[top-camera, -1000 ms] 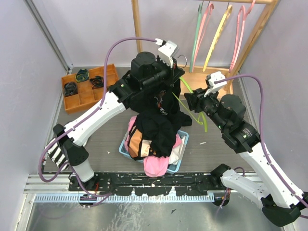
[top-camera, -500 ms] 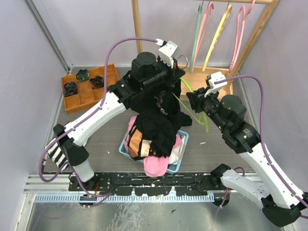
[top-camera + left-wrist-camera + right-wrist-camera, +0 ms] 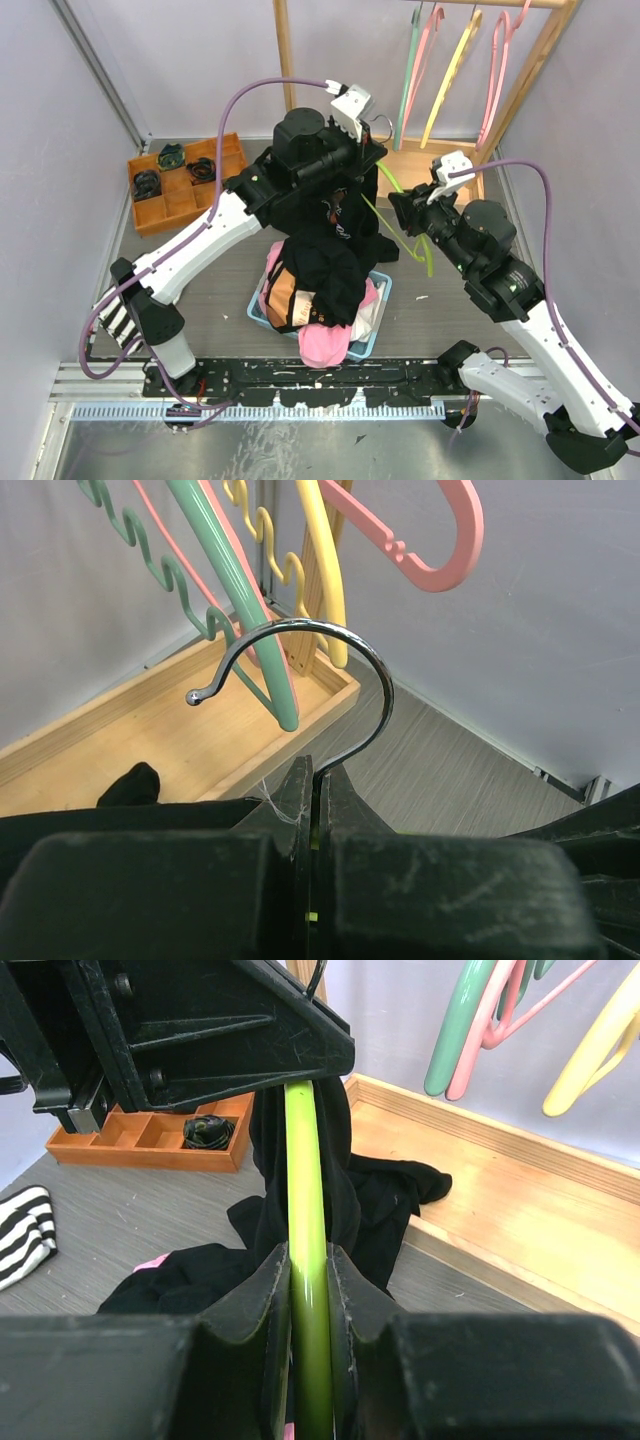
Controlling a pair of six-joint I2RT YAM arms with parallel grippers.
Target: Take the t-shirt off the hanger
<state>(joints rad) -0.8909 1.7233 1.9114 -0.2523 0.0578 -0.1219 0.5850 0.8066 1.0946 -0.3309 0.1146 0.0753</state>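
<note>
A black t-shirt (image 3: 335,215) hangs from a lime-green hanger (image 3: 400,228) with a chrome hook (image 3: 300,665). My left gripper (image 3: 315,780) is shut on the hook's wire stem; it also shows in the top view (image 3: 362,150). My right gripper (image 3: 308,1260) is shut on the green hanger arm (image 3: 305,1170), right of the shirt in the top view (image 3: 405,215). The shirt (image 3: 340,1185) drapes off the hanger's far end down onto the clothes pile.
A blue basket (image 3: 375,330) heaped with clothes, pink and black, sits below the shirt. An orange compartment tray (image 3: 170,195) stands at the left. A wooden rack (image 3: 450,165) with pink, yellow and green hangers (image 3: 440,70) stands at the back right.
Both arms have stayed nearly still with the hanger; my right gripper has closed on it, and the left grip is unchanged.
</note>
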